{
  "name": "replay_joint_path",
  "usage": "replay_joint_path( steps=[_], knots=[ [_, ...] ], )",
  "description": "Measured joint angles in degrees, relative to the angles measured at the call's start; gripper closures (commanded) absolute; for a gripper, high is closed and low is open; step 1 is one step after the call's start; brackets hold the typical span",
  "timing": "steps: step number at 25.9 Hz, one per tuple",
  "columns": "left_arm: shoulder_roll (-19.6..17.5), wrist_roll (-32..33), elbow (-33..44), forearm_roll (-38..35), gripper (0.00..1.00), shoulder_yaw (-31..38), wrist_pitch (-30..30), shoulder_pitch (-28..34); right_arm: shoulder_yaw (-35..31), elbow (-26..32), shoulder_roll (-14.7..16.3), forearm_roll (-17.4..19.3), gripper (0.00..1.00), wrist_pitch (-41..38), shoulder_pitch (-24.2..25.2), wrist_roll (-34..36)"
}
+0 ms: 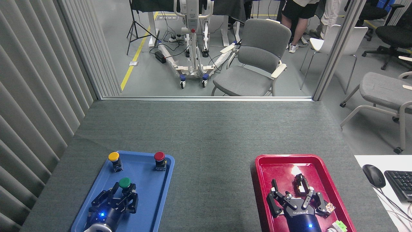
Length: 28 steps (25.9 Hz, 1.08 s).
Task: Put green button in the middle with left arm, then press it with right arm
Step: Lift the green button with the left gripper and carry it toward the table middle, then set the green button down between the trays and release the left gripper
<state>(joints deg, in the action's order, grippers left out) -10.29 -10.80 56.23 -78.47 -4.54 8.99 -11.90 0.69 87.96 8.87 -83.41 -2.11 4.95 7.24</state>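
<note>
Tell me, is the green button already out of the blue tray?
No, the green button stands inside the blue tray, with the left gripper around its body.

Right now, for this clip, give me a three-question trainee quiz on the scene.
1. True or false: the green button sits in the blue tray.
2. Which claw is at the green button: (a) left claw, (b) right claw?
3. Fill in: the right claw hangs over the ___ tray.

Key: 1 true; 2 a; 3 red.
</note>
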Motion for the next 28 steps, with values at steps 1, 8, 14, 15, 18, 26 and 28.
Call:
replay_joint_path(
  steps=[1,8,14,15,18,26,28],
  knots=[
    [0.0,0.1,0.2,0.0,1.00,-0.1,0.9,0.0,0.0,0.0,-0.1,-0.2,0.00,0.1,0.0,0.0],
    [-0.8,0.3,2.8,0.0,1.00,-0.4,8.0,0.2,0.0,-0.1,-0.5,-0.5,0.02,0.4,0.0,0.1],
    [0.4,-5.2,14.6,0.5,1.00,-4.4,12.7,0.9,0.1,-0.9,-0.5,-0.4,0.02,0.4,-0.1,0.2],
    [1.3,-6.0,15.4,0.5,1.00,-6.5,12.7,0.2,0.1,-1.1,-0.5,-0.4,0.02,0.4,-0.2,0.2],
    [4.9,-7.0,12.3,-0.2,1.00,-13.2,10.5,-3.1,0.3,-1.3,-0.6,-0.4,0.01,0.3,-0.2,0.3],
    [12.5,-3.9,0.8,-6.2,1.00,-21.4,7.2,-7.4,0.6,-1.4,-0.8,-0.4,0.01,0.1,0.1,0.0],
    [12.9,-3.1,-0.2,-6.7,1.00,-21.6,6.7,-6.9,0.6,-1.4,-0.8,-0.4,0.01,0.0,0.1,-0.1]
  ],
)
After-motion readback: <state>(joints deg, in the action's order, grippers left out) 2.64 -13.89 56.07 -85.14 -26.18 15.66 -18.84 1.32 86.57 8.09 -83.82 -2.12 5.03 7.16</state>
